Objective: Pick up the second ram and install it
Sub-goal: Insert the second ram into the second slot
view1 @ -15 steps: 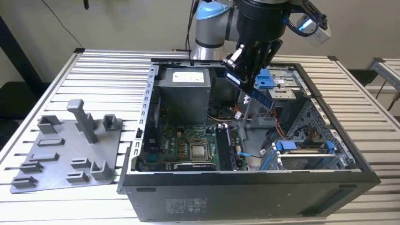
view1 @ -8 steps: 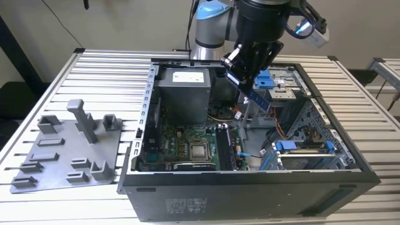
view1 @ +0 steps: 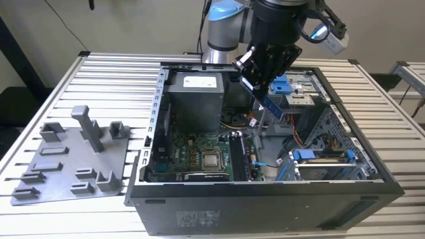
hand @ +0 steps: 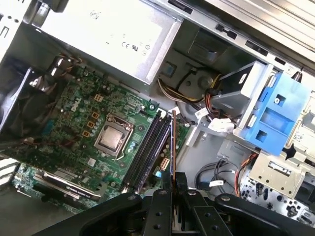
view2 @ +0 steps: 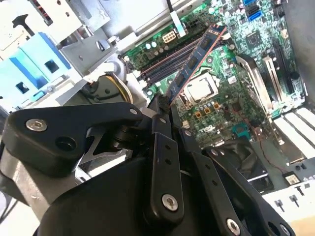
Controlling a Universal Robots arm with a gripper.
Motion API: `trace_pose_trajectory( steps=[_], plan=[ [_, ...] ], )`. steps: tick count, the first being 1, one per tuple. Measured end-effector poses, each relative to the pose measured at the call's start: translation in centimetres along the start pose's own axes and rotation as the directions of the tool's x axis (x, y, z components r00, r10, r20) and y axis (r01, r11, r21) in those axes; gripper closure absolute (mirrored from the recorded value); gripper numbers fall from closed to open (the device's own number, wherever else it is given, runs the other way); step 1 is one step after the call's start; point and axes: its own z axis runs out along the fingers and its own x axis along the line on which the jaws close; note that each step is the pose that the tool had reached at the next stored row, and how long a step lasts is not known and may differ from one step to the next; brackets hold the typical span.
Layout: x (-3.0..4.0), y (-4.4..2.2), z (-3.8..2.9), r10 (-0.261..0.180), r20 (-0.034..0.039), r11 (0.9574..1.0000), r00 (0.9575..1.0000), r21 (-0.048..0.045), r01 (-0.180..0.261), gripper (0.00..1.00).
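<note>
My gripper [view1: 260, 85] hangs over the open computer case [view1: 265, 199], shut on the second ram [view1: 271, 105]. The ram is a thin stick with a blue face that slants down from the fingers toward the motherboard. In the second wrist view it [view2: 197, 56] points out from the gripper [view2: 165, 105] over the board. In the first wrist view I see it edge-on [hand: 173, 142], to the right of and at an angle to the dark memory slots [hand: 146, 150] beside the CPU socket [hand: 113, 137]. The ram is still clear of the slots [view1: 237, 157], not touching them.
A grey holder tray [view1: 73, 159] with upright posts lies on the slatted table at the exterior view's left. Inside the case are the grey power supply [view1: 192, 97], blue drive brackets [view1: 319, 157], loose cables [hand: 192, 98] and a fan [hand: 24, 105].
</note>
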Motion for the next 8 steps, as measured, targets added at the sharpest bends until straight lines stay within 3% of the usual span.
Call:
trace_pose_trajectory(
  steps=[4, 8],
  plan=[
    [0.0, 0.0, 0.03, 0.069, 0.001, 0.9976, 0.9976, 0.0036, -0.069, 0.86],
    [0.0, 0.0, 0.05, 0.138, 0.0032, 0.9904, 0.9905, 0.0075, -0.138, 0.86]
  ],
)
